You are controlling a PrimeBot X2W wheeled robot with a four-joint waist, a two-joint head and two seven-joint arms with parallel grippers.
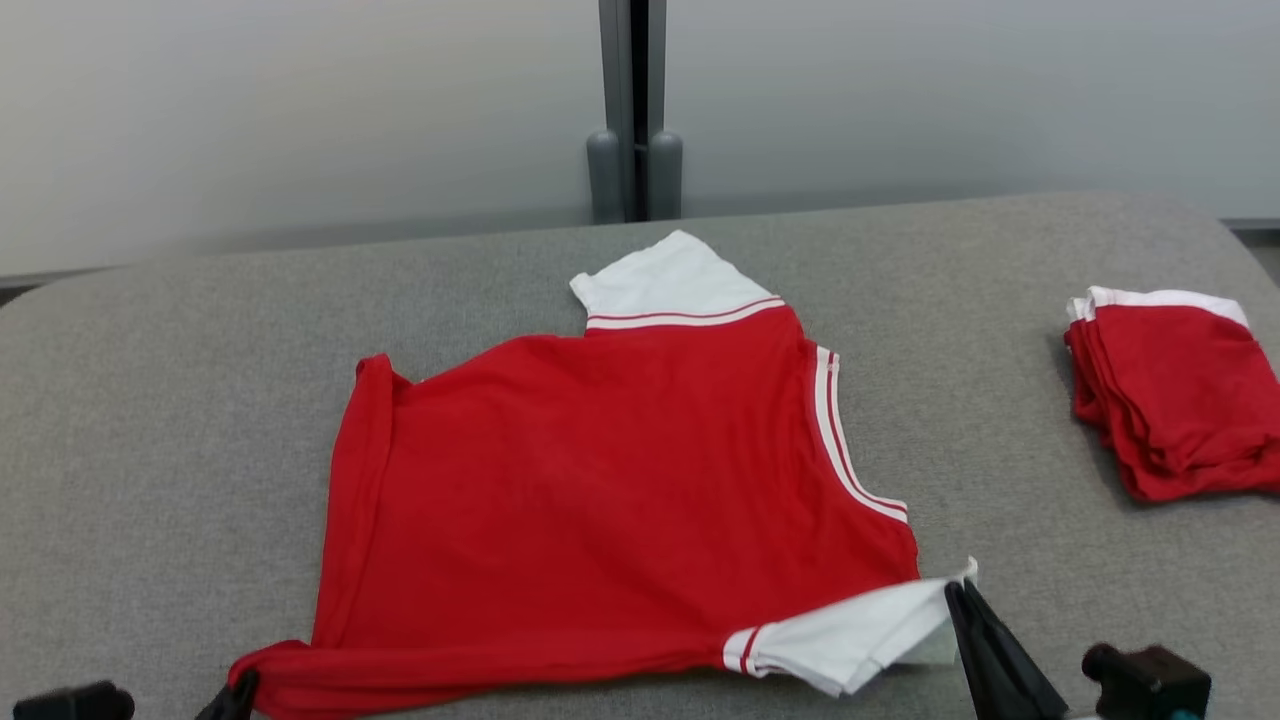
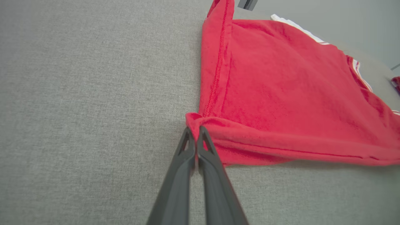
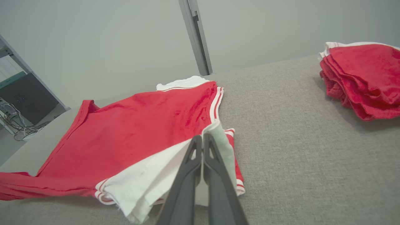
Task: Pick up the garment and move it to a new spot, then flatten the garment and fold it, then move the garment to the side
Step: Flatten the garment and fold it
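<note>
Grey cloth-covered tabletop [image 1: 150, 400] carrying a red garment [image 1: 600, 480] with white sleeves. It lies spread across the middle, its lower side along the near edge. A stack [image 1: 1170, 400] of folded red pieces sits at the right edge, well apart from the garment. The left pincer [image 2: 195, 129] is pressed together on the red hem corner [image 2: 192, 118] at the near left. The right pincer [image 3: 203, 139] is pressed together on the near white sleeve [image 1: 850, 635], whose layers lift and fan slightly. The step in hand appears to be flattening or the start of a fold, with both near corners gripped. The next move would call for opening both pincers to release the corners, then closing them again. The left side seam [image 1: 355, 500] is rolled over and may need smoothing first. The stack is unlikely to interfere, and a grey post [image 1: 632, 110] stands beyond the far edge, clear of the work.
</note>
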